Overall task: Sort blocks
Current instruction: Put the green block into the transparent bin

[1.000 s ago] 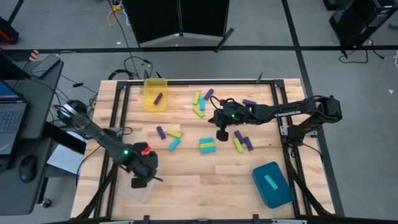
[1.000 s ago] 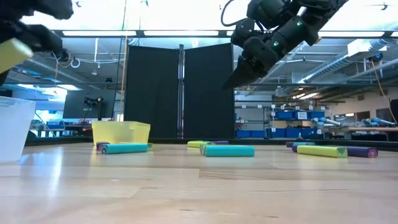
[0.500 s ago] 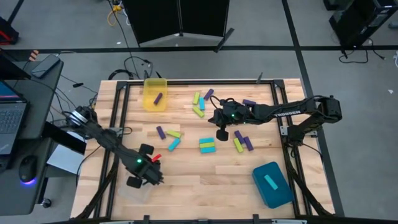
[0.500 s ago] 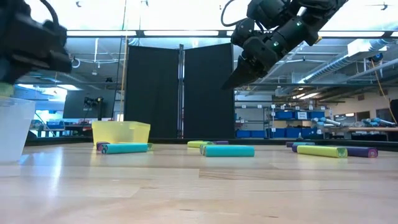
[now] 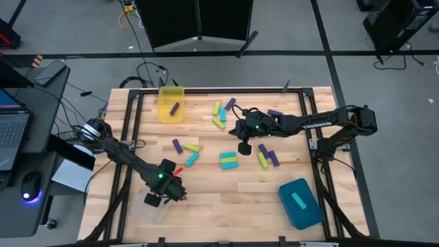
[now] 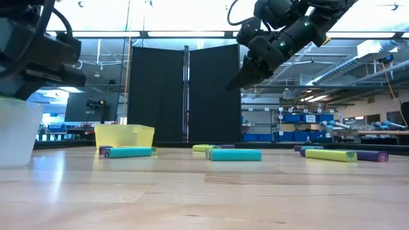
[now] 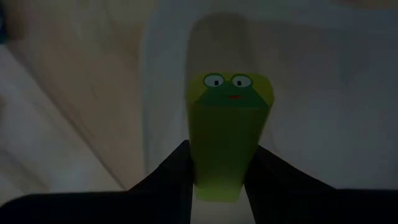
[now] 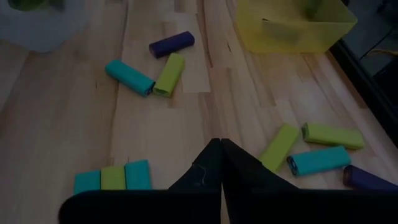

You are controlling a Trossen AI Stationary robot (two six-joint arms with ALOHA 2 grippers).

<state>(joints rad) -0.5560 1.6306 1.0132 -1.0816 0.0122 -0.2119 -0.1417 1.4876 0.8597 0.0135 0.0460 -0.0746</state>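
— Two grippers over a pale wooden plank table (image 5: 226, 195). What has the left gripper (image 7: 217, 186) got?

— A smooth yellow-green block (image 7: 225, 140), a squared bar with a little frog face printed on its end. The dark fingers (image 7: 165, 177) pinch it from both sides, partly apart around it. It hangs over the clear, glossy plastic bin (image 5: 147, 209) at the table's near left corner.

— And the right gripper (image 5: 245, 147)?

— Raised above the middle of the table, its tapered fingers pressed together to a point, empty.

— The other blocks?

— Loose on the wood: a cyan, yellow-green, cyan trio (image 8: 112, 176) side by side, a purple, yellow-green and cyan cluster (image 8: 152, 65), more toward the far edge. One purple bar (image 5: 174, 108) lies inside the translucent yellow bin (image 5: 171, 92); a cyan one (image 5: 298, 200) sits in the teal bin (image 5: 309, 213).
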